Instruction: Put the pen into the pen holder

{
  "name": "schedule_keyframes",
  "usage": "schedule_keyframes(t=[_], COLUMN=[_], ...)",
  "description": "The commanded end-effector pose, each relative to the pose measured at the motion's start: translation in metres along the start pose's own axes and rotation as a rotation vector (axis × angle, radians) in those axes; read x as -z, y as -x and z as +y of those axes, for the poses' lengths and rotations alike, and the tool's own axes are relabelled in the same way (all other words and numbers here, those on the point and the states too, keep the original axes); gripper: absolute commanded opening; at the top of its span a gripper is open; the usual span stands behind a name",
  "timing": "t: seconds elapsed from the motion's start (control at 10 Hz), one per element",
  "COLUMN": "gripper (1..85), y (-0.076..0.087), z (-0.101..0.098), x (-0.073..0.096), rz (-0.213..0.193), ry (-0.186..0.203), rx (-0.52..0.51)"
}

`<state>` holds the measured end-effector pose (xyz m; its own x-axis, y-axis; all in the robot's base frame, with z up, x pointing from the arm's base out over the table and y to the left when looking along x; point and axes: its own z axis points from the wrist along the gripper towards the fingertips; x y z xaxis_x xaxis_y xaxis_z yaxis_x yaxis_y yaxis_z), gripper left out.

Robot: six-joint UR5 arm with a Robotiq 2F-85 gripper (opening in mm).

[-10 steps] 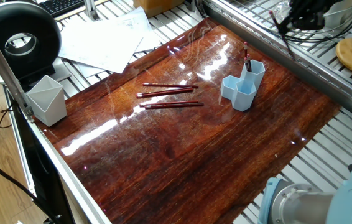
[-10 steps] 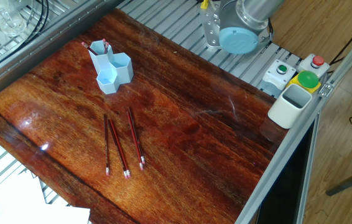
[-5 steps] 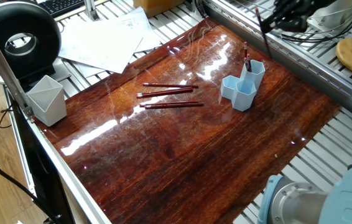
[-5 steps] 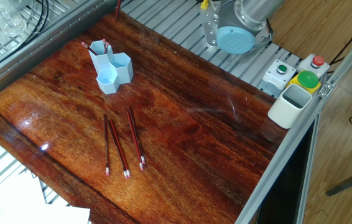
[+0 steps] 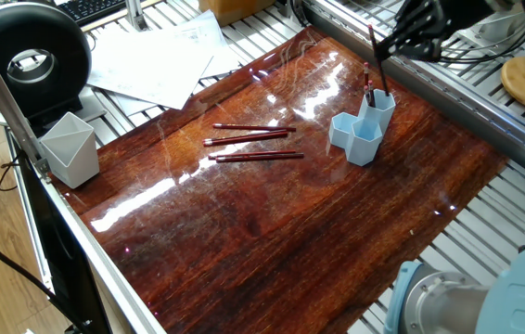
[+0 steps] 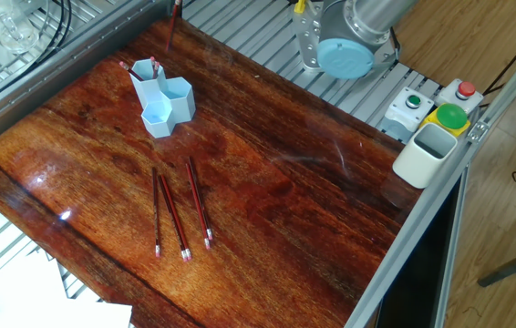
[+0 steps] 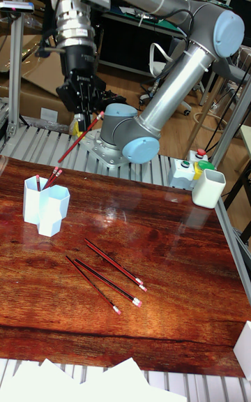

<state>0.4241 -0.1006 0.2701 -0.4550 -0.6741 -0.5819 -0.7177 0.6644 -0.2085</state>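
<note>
1. Pen point(image 7: 78, 138) is clamped near its middle between the fingers of the gripper point(image 7: 84, 120), slanting down and away below it so the tip leads toward an opening.
2. Pen holder point(image 7: 44, 203) stands on the table point(image 7: 174, 262) below the gripper, off toward the pen's lower tip; its tallest tube already contains pens.
3. Five spare pens point(image 7: 111, 273) lie flat on the table, well apart from the gripper, awaiting pickup.
</note>
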Motion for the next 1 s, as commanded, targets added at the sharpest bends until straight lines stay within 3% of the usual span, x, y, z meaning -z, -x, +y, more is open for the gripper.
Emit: schedule_keyframes(t=[0.0,0.9], gripper=[1.0,1.0], y=[-0.002,-0.012], z=[0.001,0.008], x=[-0.014,-0.038], rz=[-0.04,-0.069], ry=[-0.002,0.006], rx=[-0.006,-0.008])
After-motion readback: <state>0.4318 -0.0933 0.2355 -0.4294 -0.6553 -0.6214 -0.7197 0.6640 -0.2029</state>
